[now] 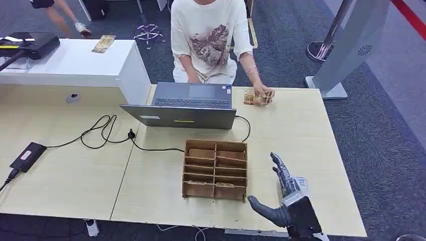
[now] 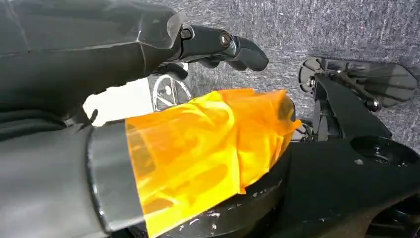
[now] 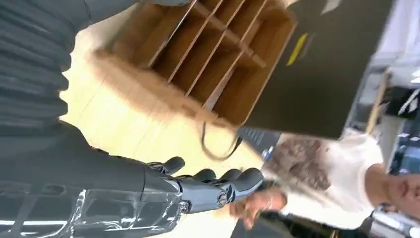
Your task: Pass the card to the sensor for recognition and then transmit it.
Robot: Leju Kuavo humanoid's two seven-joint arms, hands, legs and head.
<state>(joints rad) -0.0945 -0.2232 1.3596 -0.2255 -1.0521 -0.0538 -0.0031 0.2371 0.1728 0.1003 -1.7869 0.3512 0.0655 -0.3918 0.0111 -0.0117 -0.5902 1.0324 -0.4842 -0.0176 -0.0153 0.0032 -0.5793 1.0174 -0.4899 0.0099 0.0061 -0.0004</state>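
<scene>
My right hand [image 1: 281,193] hovers over the table's [image 1: 301,135] near edge, fingers spread, empty, beside the wooden organizer [image 1: 215,169]. Past the laptop [image 1: 188,104], a person's hand [image 1: 261,90] holds the cards [image 1: 256,98]. My left hand [image 2: 218,47] hangs empty, fingers curled.

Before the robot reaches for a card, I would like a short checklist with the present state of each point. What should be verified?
1. Right hand free to take a card: ok, fingers apart, holding nothing.
2. Card available: ok, the person's hand holds cards on the far edge of the table.
3. Path from right hand to the cards: ok, bare table lies between; the wooden organizer sits to the left of the right hand.
4. Sensor located: cannot tell, none is clearly identifiable.
5. Left hand free: ok, its fingers are curled and hold nothing.
6. Laptop and cable out of the way: ok, both left of the route.
</scene>
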